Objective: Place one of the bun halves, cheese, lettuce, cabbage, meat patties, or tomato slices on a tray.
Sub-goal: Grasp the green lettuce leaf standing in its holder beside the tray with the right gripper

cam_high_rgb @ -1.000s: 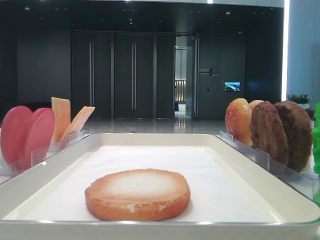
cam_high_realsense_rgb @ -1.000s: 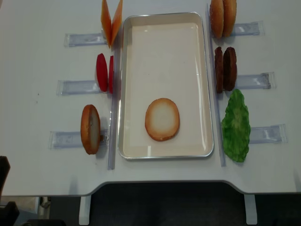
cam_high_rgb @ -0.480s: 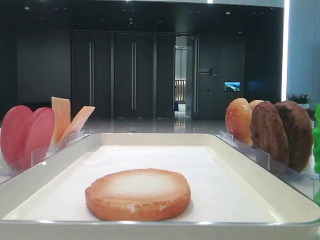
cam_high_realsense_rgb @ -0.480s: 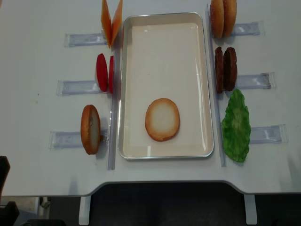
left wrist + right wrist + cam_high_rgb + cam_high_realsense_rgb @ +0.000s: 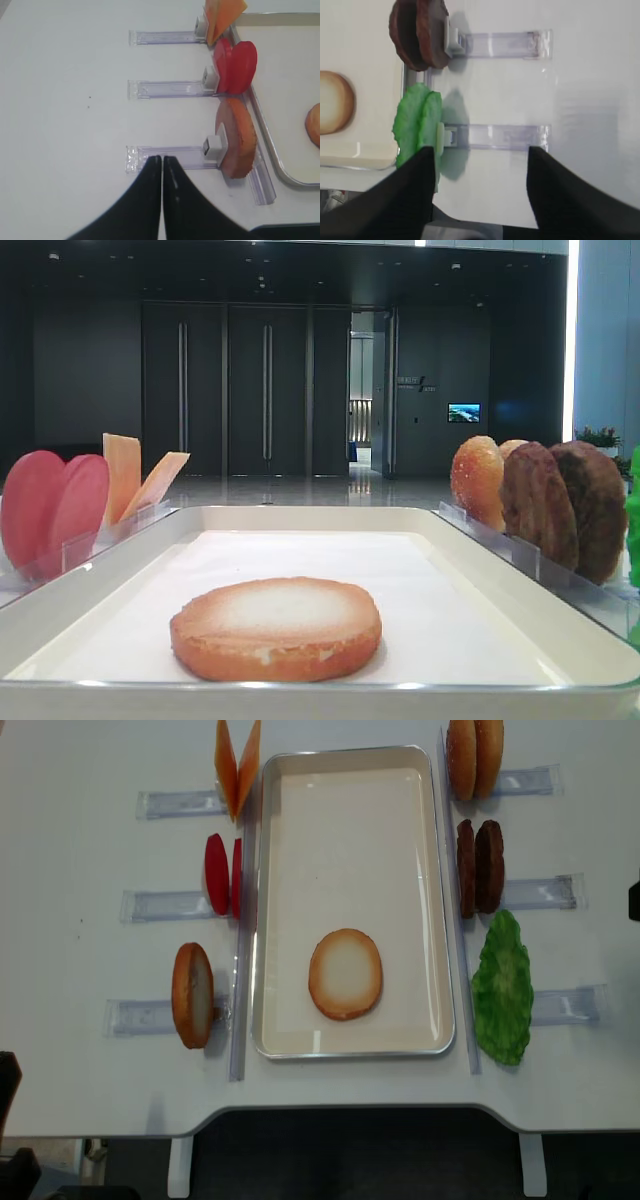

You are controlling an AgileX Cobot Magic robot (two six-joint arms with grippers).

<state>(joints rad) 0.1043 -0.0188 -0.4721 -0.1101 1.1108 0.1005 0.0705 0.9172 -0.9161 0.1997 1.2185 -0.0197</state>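
A white tray (image 5: pixel 350 830) lies mid-table with one bun half (image 5: pixel 345 973) flat on its liner, pale face up. The lettuce (image 5: pixel 415 125) stands in a clear holder right of the tray, in front of the meat patties (image 5: pixel 420 32). In the right wrist view my right gripper (image 5: pixel 480 149) is open and empty over the table's front edge, its left finger (image 5: pixel 420 180) beside the lettuce. My left gripper (image 5: pixel 162 157) is shut on nothing above the holder end, left of a standing bun half (image 5: pixel 237 145). Tomato slices (image 5: pixel 235 67) and cheese (image 5: pixel 222 12) stand behind it.
Two more bun halves (image 5: pixel 474 758) stand at the back right. Clear plastic holders (image 5: pixel 160 903) stick out from both sides of the tray. A dark edge of the right arm (image 5: pixel 635 900) shows at the right border of the overhead view.
A dark part of the right arm has come into the overhead view's right edge. The food and the tray have not moved.
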